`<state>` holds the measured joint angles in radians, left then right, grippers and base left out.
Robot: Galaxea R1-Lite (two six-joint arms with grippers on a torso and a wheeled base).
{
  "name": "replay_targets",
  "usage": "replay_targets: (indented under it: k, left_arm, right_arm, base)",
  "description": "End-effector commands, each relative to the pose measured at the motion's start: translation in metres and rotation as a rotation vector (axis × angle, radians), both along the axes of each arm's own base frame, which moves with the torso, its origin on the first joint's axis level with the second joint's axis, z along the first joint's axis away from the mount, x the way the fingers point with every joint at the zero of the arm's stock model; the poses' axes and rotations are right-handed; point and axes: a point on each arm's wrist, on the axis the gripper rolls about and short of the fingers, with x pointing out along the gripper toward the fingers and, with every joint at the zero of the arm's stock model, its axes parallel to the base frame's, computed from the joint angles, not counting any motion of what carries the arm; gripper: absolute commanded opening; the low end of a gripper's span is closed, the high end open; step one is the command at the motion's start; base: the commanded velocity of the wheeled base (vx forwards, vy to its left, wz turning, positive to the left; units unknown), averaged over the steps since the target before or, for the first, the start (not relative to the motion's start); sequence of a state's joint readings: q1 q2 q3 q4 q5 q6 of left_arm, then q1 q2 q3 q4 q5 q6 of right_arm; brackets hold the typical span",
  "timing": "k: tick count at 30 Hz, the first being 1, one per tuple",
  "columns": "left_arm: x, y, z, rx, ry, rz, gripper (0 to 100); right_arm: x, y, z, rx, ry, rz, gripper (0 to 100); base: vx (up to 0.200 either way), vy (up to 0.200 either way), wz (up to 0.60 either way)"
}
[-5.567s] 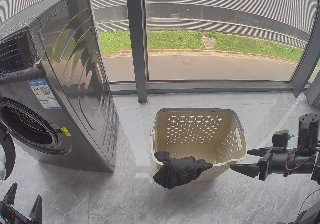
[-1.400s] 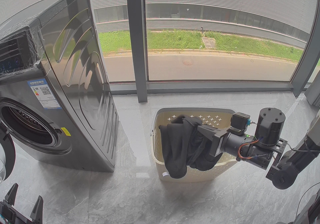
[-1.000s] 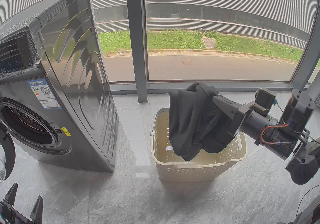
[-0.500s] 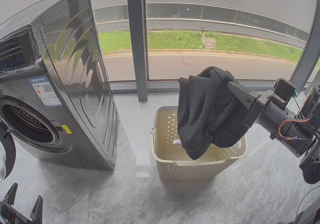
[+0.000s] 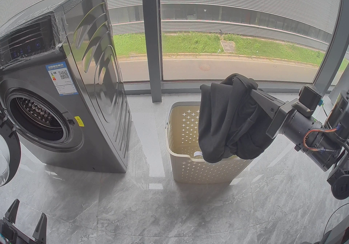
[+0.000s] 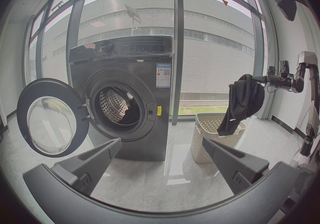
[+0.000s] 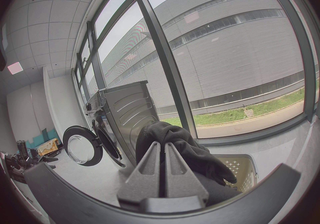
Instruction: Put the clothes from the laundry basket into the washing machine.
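My right fingers (image 7: 176,168) are pressed together on a fold of the black garment (image 5: 229,121), which drapes down from them; the laundry basket (image 5: 181,168) stands below, the cloth's lower end at its rim; the washing machine (image 5: 98,84), door open, stands well beyond the fingertips; my left fingers (image 6: 93,164) are spread, holding nothing; the garment, earlier slumped over the basket rim, now hangs lifted.

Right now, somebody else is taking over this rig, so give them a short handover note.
Left gripper: jaws open, low in front of the washing machine.
Right gripper: jaws shut on the dark garment, held above the laundry basket.
The machine's door is open.
Done: garment grasped and raised.
Left: carry it to the drum and release it inside.
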<state>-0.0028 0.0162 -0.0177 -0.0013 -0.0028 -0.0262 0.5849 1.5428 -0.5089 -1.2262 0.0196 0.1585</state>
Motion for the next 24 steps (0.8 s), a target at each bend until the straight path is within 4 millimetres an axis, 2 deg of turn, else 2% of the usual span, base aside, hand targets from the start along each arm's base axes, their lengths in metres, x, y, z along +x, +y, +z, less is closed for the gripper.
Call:
replay_targets:
  k: [1,24]
  left_arm:
    - [0.0000,0.0000,-0.0048,0.000,0.000,-0.001,100]
    - [0.0000,0.0000,-0.0048,-0.006,0.000,-0.001,100]
  right_arm:
    - [-0.0007,-0.0006,0.0024,0.006,-0.008,0.000,0]
    - [-0.0102,0.0063,0.0038,0.006,-0.019,0.054,0]
  base:
    - [0.000,0.200,0.00]
    - [0.000,0.200,0.00]
